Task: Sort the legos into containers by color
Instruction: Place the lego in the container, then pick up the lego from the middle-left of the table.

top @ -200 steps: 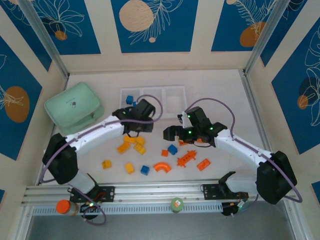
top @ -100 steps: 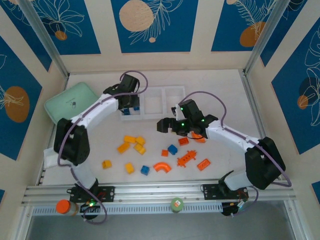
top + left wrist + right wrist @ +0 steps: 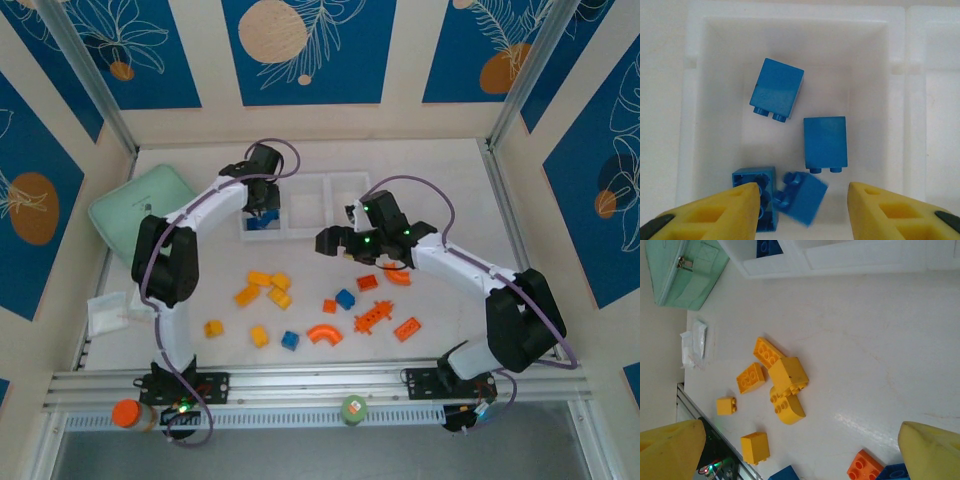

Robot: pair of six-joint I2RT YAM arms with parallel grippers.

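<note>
Bricks in blue seem to belong to the left compartment of the tray (image 3: 695, 100). The left claw (image 3: 804, 195) hangs straight above that cell with its yellow fingers parted, gripping nothing. Four blue bricks (image 3: 777, 90) lie inside. The nearest brick (image 3: 801, 197) sits tilted between the fingers and clear of the right one, so I read it as let go. Hanging over the cell makes sense, since a drop then lands within its walls.

The right claw (image 3: 801, 435) is spread wide and bare above the counter (image 3: 865, 330), looking toward the yellow bricks (image 3: 785, 382). It is likely lining up a pick (my judgement, not a sighting). An orange brick (image 3: 865, 467) lies near its right finger.

The sorting looks early. From above, yellow, orange and blue pieces lie loose on the counter on the near side of the tray.

Hard to make out:
- The tilted brick is blurred.
- The lower-left blue brick is partly under the left finger.
- From above, the left arm covers the blue cell.
- The other two cells look pale, but their translucent walls leave doubt.
- A white scrap (image 3: 105, 312) near the counter's left edge, below the mint-green case (image 3: 140, 215), is unidentifiable.
</note>
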